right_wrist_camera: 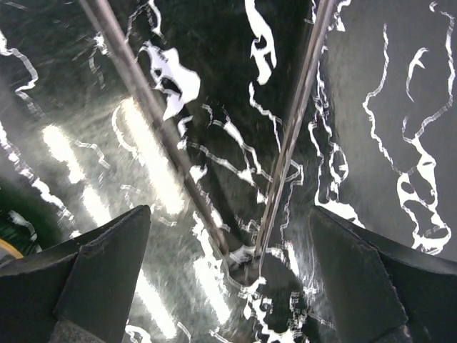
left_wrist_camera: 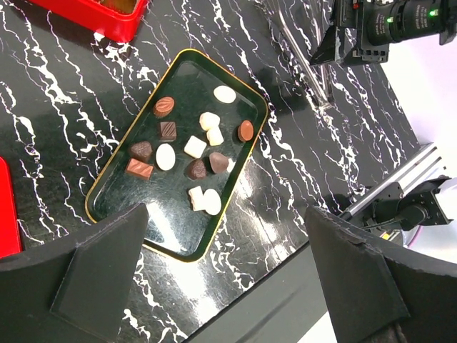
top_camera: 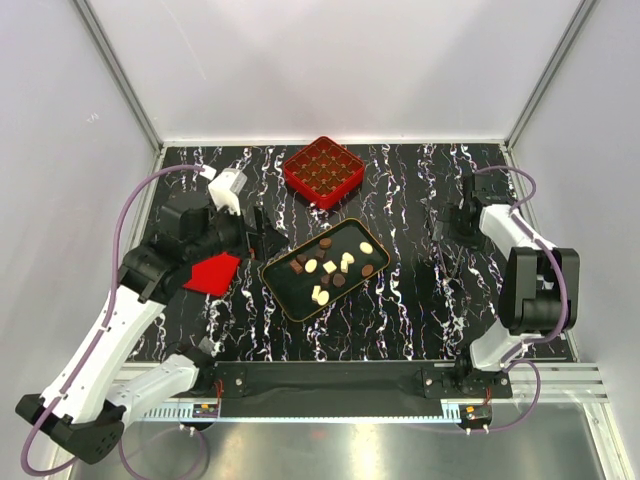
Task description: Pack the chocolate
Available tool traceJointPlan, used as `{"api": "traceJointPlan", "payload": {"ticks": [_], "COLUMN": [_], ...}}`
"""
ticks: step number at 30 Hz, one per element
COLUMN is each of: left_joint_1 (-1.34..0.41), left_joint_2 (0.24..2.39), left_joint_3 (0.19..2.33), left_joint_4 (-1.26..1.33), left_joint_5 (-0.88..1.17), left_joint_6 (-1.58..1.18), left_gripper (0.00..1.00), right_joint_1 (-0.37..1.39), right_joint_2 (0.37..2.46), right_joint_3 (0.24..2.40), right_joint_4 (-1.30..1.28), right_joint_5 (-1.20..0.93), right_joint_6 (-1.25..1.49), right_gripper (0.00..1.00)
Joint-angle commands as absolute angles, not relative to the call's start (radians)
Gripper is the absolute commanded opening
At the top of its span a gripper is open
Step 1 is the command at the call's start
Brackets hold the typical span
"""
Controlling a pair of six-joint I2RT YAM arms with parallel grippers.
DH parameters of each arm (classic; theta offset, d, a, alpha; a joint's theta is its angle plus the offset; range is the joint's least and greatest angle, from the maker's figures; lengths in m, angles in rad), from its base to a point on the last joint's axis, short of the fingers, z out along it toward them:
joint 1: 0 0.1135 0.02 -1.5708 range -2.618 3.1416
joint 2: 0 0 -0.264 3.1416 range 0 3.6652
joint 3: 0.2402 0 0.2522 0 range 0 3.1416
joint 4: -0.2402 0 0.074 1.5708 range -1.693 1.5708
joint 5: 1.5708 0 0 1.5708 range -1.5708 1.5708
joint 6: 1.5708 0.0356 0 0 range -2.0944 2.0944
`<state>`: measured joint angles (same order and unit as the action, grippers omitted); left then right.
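Packing is only beginning: every one of the chocolates (left_wrist_camera: 194,146) is lying loose in the tray (left_wrist_camera: 182,78), and the cells of the red box (top_camera: 322,171), as far as the overhead view shows, are holding none. The left end effector (left_wrist_camera: 227,214) is hovering with its fingers spread wide and gripping nothing; the tray is sitting below and ahead of it, framed between the fingers. The right end effector (right_wrist_camera: 230,211) is likewise spread and empty, hanging low over the tabletop (top_camera: 400,310), with what look like thin metal tongs (right_wrist_camera: 289,143) lying directly beneath its gap. The next move is probably calling for a descent and a close, either onto the tongs or onto one small piece, well centred so neighbouring pieces are not being nudged.
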<state>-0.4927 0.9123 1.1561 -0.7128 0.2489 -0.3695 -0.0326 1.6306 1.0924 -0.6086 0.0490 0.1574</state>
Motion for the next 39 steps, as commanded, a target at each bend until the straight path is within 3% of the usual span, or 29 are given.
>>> {"api": "traceJointPlan", "payload": {"ticks": [1,15,28,39], "left_joint_1": [-0.489,-0.488,-0.488,-0.486], "left_joint_2": [0.919,0.948,0.965,0.956], "left_joint_3": [1.189,1.210,1.220,1.195], "left_joint_4": [-0.686,-0.706,-0.696,-0.666], "left_joint_5": [0.264,0.204,0.192,0.255], "left_joint_6": [-0.351,-0.308,-0.311,-0.347], "left_gripper": [0.99,0.99,0.99,0.99], "right_joint_1": [-0.040,-0.069,-0.069,-0.069], "right_joint_2": [1.684,1.873,1.888,1.683], "right_joint_3": [1.097,1.164,1.158,1.422], "right_joint_4": [-0.552,-0.450,-0.452,-0.808], "right_joint_5": [0.035,0.081,0.025,-0.078], "right_joint_6": [0.110,0.064,0.048,0.133], "right_gripper": [1.00,0.98,0.83,0.69]}}
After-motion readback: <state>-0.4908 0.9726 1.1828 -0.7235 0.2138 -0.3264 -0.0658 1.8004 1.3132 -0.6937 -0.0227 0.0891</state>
